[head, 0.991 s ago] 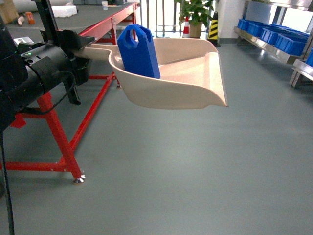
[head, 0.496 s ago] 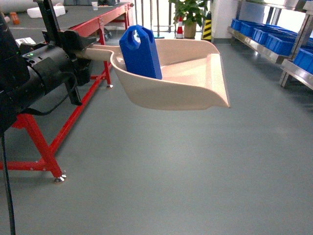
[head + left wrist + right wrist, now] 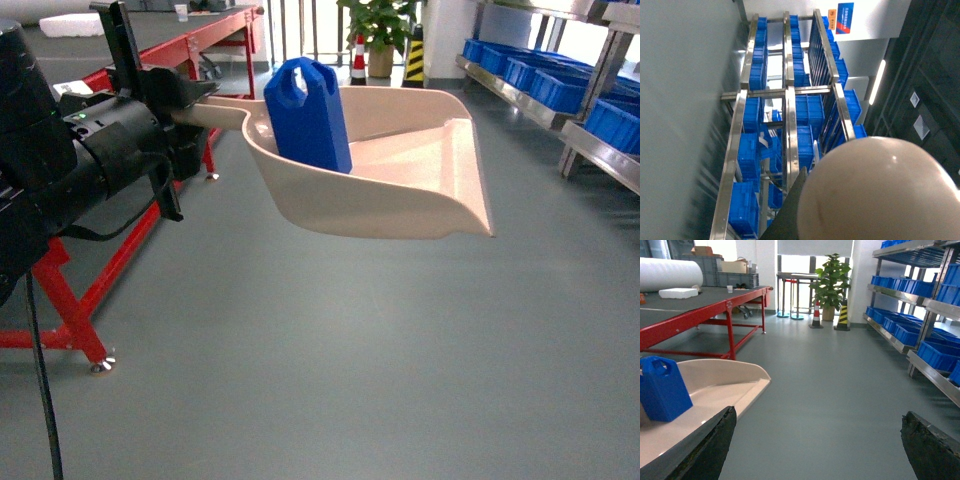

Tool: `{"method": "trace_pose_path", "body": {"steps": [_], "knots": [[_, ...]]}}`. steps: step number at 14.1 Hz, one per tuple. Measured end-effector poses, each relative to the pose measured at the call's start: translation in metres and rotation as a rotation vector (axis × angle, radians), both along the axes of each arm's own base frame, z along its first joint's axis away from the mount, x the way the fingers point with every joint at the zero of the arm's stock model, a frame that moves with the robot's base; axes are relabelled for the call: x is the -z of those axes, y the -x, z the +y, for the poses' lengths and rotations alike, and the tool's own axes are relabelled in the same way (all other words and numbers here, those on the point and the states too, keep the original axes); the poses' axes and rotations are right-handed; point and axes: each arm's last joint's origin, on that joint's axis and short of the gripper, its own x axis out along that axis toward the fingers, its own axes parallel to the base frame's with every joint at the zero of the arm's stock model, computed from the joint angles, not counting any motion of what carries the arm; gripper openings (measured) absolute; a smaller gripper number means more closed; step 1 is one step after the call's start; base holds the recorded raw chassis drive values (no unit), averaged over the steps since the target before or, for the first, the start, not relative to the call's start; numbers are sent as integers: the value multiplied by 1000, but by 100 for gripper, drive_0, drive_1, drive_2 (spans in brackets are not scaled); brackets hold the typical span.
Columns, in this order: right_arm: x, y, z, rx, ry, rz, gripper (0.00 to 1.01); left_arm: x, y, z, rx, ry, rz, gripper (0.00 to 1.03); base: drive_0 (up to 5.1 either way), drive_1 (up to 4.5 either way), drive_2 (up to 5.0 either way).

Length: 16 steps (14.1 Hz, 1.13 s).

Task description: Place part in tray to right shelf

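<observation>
The beige tray (image 3: pixel 400 190) hangs level over the floor, slightly right of centre in the head view. My left gripper (image 3: pixel 192 98) is shut on its long handle (image 3: pixel 225 110). The blue part (image 3: pixel 307 115) stands upright in the tray's back corner and also shows in the right wrist view (image 3: pixel 662 387). In the left wrist view the tray's rounded back (image 3: pixel 880 190) fills the lower right beside one dark finger (image 3: pixel 792 212). My right gripper (image 3: pixel 817 435) is open over bare floor, just right of the tray lip (image 3: pixel 747 395). The steel shelf (image 3: pixel 565 115) runs along the right.
Blue crates (image 3: pixel 600 120) sit on the shelf (image 3: pixel 927 367), whose rows of crates (image 3: pixel 747 145) also fill the left wrist view. A red-framed table (image 3: pixel 60 280) stands at the left. A potted plant (image 3: pixel 378 30) and striped cones (image 3: pixel 412 60) stand at the far end.
The whole view has shifted: the red table has slid left and the shelf has come closer on the right. The tray with the part now sits slightly further right in view.
</observation>
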Motion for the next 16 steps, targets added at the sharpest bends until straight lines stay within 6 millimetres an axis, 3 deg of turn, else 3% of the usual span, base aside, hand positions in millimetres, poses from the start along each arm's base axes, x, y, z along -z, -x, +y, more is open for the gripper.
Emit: {"method": "trace_pose_path", "body": {"steps": [3,16], "knots": [[-1,0,0,0,-1,-4,98,0,-1,9,-33,1,1,14,10,433,-413],[0,0,0,0,0,-1,98,-1,-1,9,-37,4,-10,14,5,429,-420]]}}
